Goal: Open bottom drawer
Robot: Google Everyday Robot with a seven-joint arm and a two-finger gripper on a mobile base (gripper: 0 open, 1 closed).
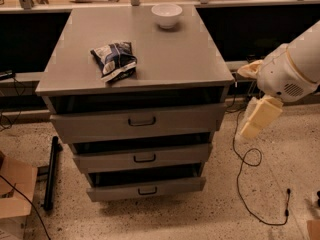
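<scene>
Lowest in the grey metal cabinet (135, 59): flat-fronted grey bottom drawer (115, 192), small dark loop handle (147, 190) at centre, front running left-right. Cream gripper (252, 126) off the cabinet's right side, well apart, higher; wide open. Handle down and leftward from there.

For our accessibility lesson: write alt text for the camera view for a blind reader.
The robot's pincer hangs right of a grey cabinet, apart from its slightly open bottom drawer. A snack bag and white bowl sit on top.
</scene>
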